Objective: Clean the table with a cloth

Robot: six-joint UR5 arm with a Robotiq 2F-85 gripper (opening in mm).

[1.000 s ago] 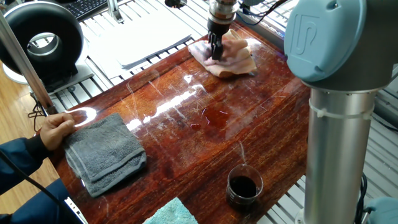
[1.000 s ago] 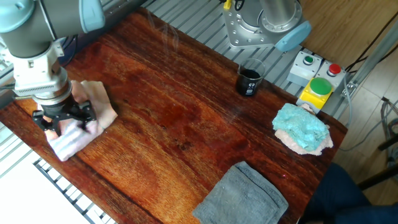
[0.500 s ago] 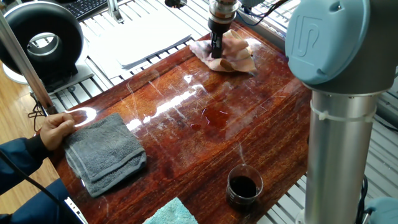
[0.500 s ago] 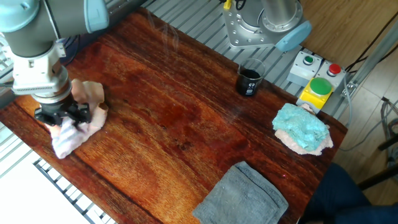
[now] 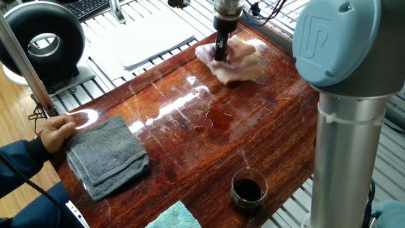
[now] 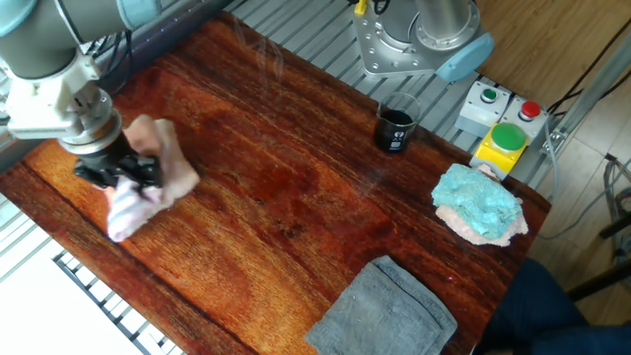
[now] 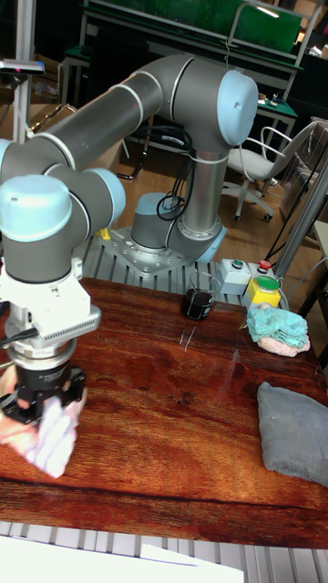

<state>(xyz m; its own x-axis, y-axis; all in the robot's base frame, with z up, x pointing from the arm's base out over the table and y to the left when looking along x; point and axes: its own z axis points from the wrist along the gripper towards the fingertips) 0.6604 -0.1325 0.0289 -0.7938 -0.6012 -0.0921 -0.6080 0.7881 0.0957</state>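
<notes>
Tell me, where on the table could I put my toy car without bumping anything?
The biggest bare patch of the table is past the wet spill, between the pink cloth in the robot's hand and the dark cup. Another lies between the spill and the grey towel. It is crowded near the teal cloth.

Cloth (image 6: 138, 192) under gripper (image 6: 120, 176) at table (image 6: 296, 148) corner, cup (image 6: 394, 128) opp. side.

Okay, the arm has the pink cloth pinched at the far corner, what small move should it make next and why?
Probably drag the pink cloth across the table toward the dark wet patch near the middle. The hand is shut on the cloth, and the patch lies unwiped, apart from it, between the cloth and the glass of dark liquid.
</notes>
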